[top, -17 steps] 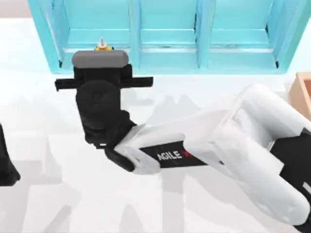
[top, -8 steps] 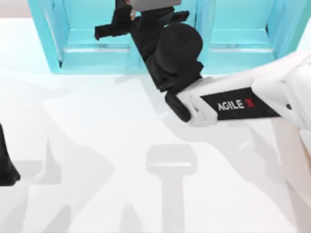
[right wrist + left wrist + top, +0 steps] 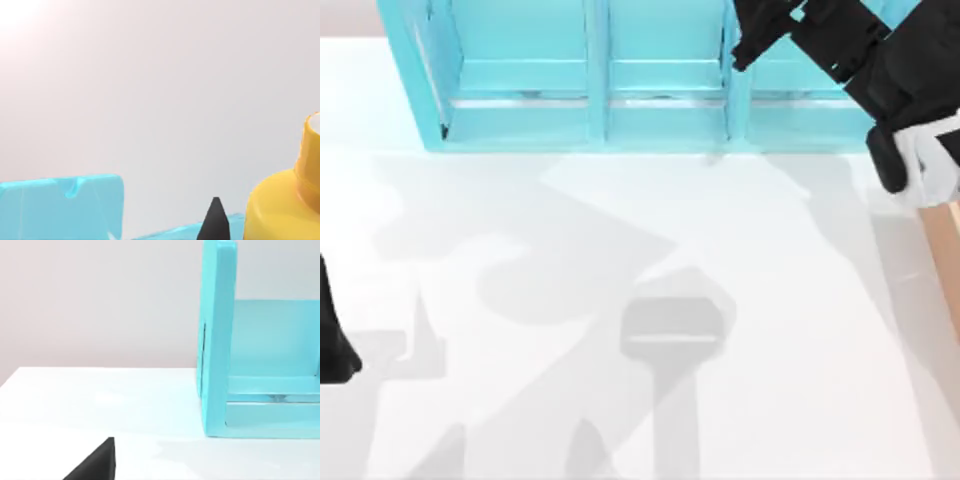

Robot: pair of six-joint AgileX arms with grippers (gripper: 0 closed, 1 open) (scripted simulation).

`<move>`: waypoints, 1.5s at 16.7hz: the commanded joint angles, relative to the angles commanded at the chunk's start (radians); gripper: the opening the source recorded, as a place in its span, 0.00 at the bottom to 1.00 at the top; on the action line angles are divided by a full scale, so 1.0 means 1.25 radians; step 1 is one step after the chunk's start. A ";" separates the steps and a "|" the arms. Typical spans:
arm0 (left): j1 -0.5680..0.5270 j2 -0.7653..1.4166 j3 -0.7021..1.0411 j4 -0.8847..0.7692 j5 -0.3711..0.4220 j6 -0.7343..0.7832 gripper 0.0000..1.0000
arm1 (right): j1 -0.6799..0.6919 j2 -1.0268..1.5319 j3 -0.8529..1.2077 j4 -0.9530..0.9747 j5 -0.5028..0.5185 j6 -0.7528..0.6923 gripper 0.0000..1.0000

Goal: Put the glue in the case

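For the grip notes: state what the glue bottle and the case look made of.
Glue bottle: likely smooth plastic, given its glossy yellow body with soft shading. Case: evenly turquoise flat panels, no grain, so perhaps painted board or plastic; the look leaves it open.

White table (image 3: 620,300). On it: turquoise case (image 3: 595,125), three compartments, at far edge, spanning left to right. Tan wooden box (image 3: 945,240) at right edge, just beside the case.
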 joint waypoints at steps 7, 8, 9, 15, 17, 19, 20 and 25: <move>0.000 0.000 0.000 0.000 0.000 0.000 1.00 | -0.383 -0.060 -0.205 0.083 -0.480 -0.024 0.00; 0.000 0.000 0.000 0.000 0.000 0.000 1.00 | -0.440 -0.065 -0.235 0.088 -0.537 -0.031 0.00; 0.000 0.000 0.000 0.000 0.000 0.000 1.00 | -0.496 -0.069 -0.264 0.092 -0.592 -0.039 0.00; 0.000 0.000 0.000 0.000 0.000 0.000 1.00 | -0.804 -0.087 -0.425 0.091 -0.854 -0.094 0.00; 0.000 0.000 0.000 0.000 0.000 0.000 1.00 | -0.890 -0.088 -0.468 0.087 -0.918 -0.111 0.00; 0.000 0.000 0.000 0.000 0.000 0.000 1.00 | -0.959 -0.087 -0.501 0.083 -0.966 -0.126 0.00; 0.000 0.000 0.000 0.000 0.000 0.000 1.00 | -0.987 -0.086 -0.514 0.082 -0.987 -0.132 0.00; 0.000 0.000 0.000 0.000 0.000 0.000 1.00 | -1.033 -0.083 -0.533 0.080 -1.019 -0.142 0.00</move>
